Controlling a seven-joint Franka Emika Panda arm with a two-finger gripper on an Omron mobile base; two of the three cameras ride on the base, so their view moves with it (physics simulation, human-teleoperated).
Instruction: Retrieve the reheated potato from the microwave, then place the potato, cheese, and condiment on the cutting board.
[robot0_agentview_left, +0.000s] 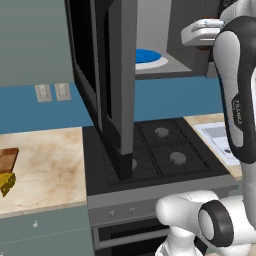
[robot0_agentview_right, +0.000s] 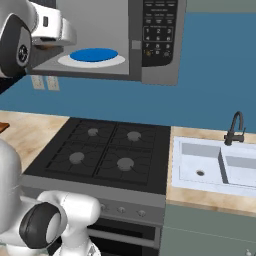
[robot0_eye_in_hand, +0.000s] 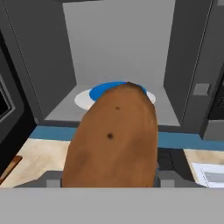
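1. Quick count for you: one potato (robot0_eye_in_hand: 111, 140), one microwave (robot0_agentview_right: 125, 40) with its door (robot0_agentview_left: 107, 85) swung wide open, one blue plate (robot0_agentview_right: 93, 54) on the white turntable (robot0_agentview_right: 91, 61) inside, one cheese (robot0_agentview_left: 6, 183) wedge, and one cutting board (robot0_agentview_left: 7, 160) at the far left edge of the left base view. The stove (robot0_agentview_right: 100, 152) under the microwave has four burners, and there's one sink (robot0_agentview_right: 212, 165) with one black faucet (robot0_agentview_right: 234, 127) off to the right.

2. The gripper (robot0_eye_in_hand: 109, 181) is clamped around the potato. In the hand view the potato sits right between the fingers and blocks most of the tips, so you can't judge how wide the gap is, just that it's closed onto the spud. The potato is lifted off the plate and sits outside the front of the microwave cavity, above the stove.

3. The cheese lies on the marble counter (robot0_agentview_left: 50, 165) left of the stove, just beside the cutting board's near end. Whether they touch, you can't tell.

4. Writing: there's small lettering down the arm (robot0_agentview_left: 237, 107) in the left base view, too blurry to read. The microwave's button panel (robot0_agentview_right: 159, 30) has markings, with readable digits but unreadable small labels.
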